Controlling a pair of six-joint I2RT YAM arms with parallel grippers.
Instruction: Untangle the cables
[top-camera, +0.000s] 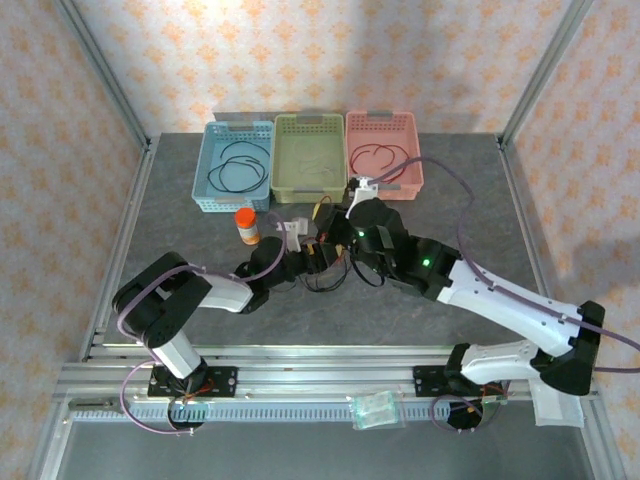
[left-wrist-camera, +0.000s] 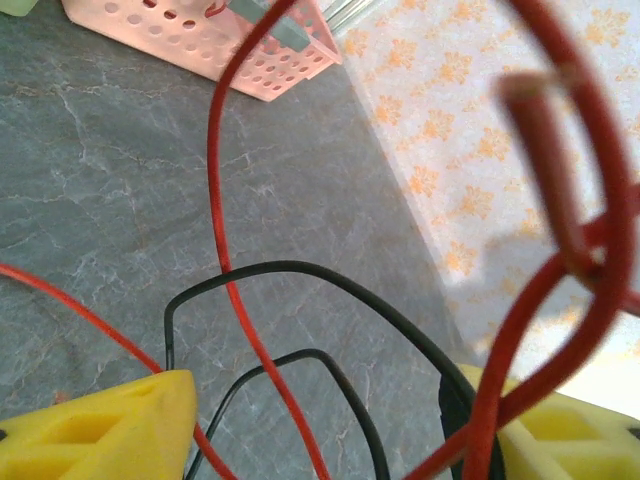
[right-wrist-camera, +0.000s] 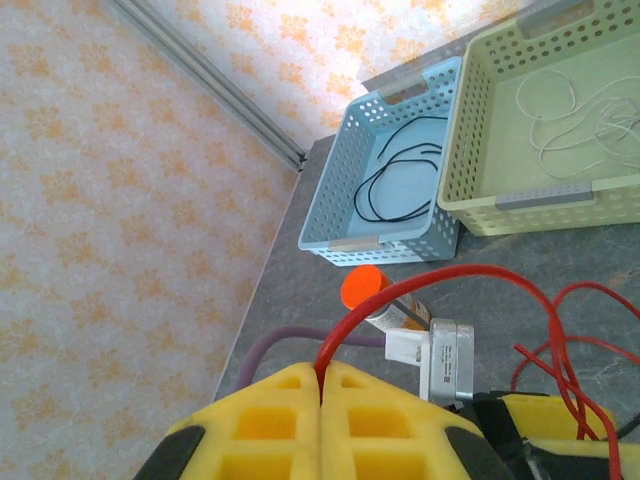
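The cables (top-camera: 322, 272) lie in a small red and black tangle on the bench (top-camera: 200, 300), at its middle, between the two arms' tips and just in front of the baskets. The right end effector (right-wrist-camera: 322, 385) is clenched on a red cable (right-wrist-camera: 420, 278): its yellow fingers (right-wrist-camera: 270, 420) meet with the cable pinched in the seam. From there the cable arches up and to the right, and more red loops hang beside it at the right edge of that wrist view.

The left end effector (left-wrist-camera: 325, 405) is released. Its yellow fingers (left-wrist-camera: 100, 435) stand well apart, with red strands and two black cable (left-wrist-camera: 300, 268) loops passing through the gap, nothing pinched. One thick, blurred red loop hangs close to the left wrist camera on the right side.

From above, the two end effectors face each other, nearly touching, over the tangle. An orange-capped bottle (top-camera: 246, 225) stands upright just to the left of them, near the blue basket (top-camera: 205, 170).

Three baskets sit in a row at the far side of the bench, touching side by side. The blue basket on the left holds a loose black loop (top-camera: 240, 165). The green basket (top-camera: 310, 122) in the middle holds a thin white cord (right-wrist-camera: 570, 110). The pink basket (top-camera: 381, 122) on the right holds a dark red loop (top-camera: 375, 155).
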